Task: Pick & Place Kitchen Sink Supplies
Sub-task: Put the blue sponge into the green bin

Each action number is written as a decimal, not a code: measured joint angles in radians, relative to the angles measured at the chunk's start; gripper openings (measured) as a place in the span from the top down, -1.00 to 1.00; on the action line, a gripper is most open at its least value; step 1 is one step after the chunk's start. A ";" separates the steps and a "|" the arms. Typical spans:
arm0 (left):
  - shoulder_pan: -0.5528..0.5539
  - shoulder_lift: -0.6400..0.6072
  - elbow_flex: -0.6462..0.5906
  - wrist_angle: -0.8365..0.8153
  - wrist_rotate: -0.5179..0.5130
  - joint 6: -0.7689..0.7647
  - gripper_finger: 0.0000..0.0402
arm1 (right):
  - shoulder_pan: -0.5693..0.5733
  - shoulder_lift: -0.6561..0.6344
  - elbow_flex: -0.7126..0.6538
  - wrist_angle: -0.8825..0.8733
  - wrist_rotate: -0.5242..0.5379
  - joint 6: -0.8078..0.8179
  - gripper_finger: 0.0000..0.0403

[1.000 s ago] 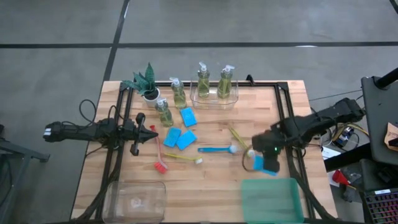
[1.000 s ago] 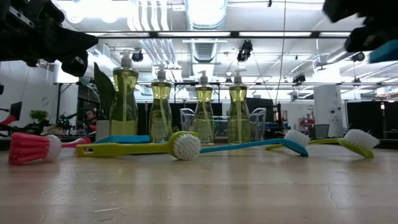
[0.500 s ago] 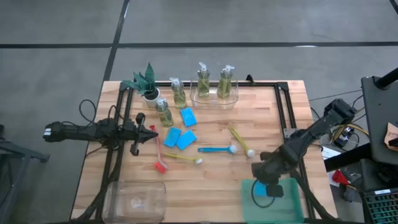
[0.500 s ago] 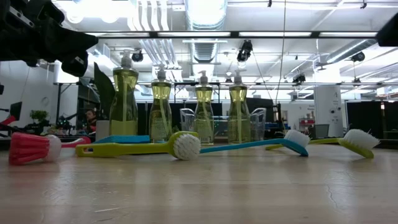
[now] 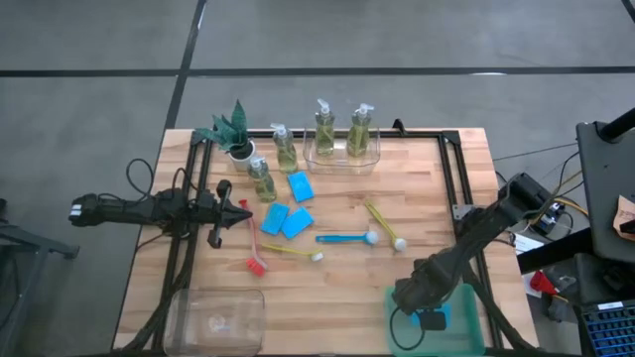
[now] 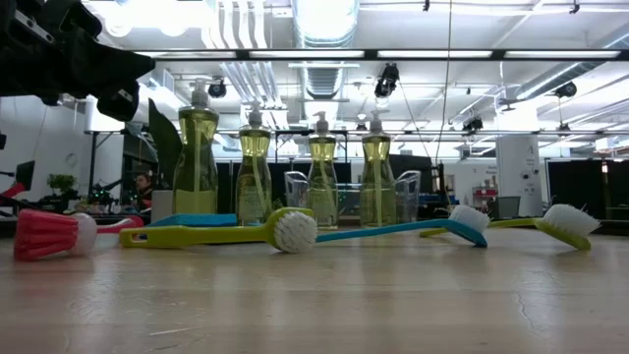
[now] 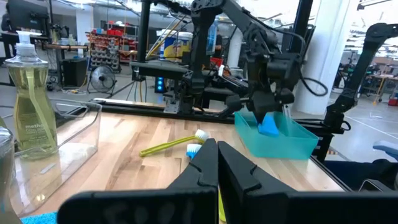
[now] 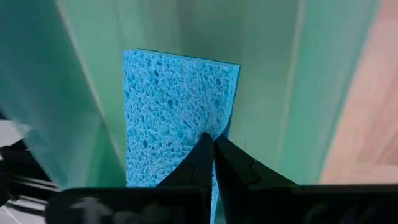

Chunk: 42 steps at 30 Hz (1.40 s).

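Note:
My right gripper [image 5: 429, 315] reaches down into a teal bin [image 5: 468, 335] at the table's near right and is shut on a blue sponge [image 8: 168, 112]. The left wrist view shows that sponge [image 7: 268, 126] below the gripper, inside the bin. Three more blue sponges [image 5: 288, 213] lie flat mid-table. Red [image 5: 252, 243], yellow [image 5: 291, 251], blue [image 5: 345, 238] and yellow-green [image 5: 382, 226] brushes lie nearby. Two soap bottles stand in a clear tray [image 5: 342, 149] and two [image 5: 273, 164] stand on the wood. My left gripper [image 5: 243, 210] waits shut at the left. My right gripper pinches the blue sponge between its two fingers at one edge [image 8: 200, 127], coming from above and slanting down into the bin. The sponge hangs below the fingers with its broad face toward the camera. Whether its lower end touches the bin floor cannot be told.
A small green plant in a white pot [image 5: 232, 131] stands at the far left. A clear plastic bin [image 5: 215, 319] sits at the near left edge. Black frame rails [image 5: 451, 178] run along both sides of the table. Bare wood lies between the brushes and the bins.
My right gripper has carried the blue sponge from beside the yellow-green brush toward the table's near edge, then down into the teal bin. It has left the low view. The left arm and the other objects have kept still.

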 joint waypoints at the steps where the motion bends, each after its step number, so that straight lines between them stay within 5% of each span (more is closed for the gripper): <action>1: 0.000 0.000 0.000 0.000 0.000 0.000 1.00 | 0.002 0.011 0.000 -0.001 -0.001 0.001 0.96; 16: 0.000 0.000 0.000 0.000 0.000 0.000 1.00 | 0.001 -0.031 0.001 -0.011 0.012 0.121 0.94; 30: 0.000 0.000 0.000 0.000 0.000 0.000 1.00 | -0.004 -0.038 0.005 -0.016 0.047 0.128 0.39; 42: 0.000 0.000 0.000 -0.001 0.000 0.000 1.00 | -0.053 -0.054 0.112 -0.103 0.179 0.097 0.36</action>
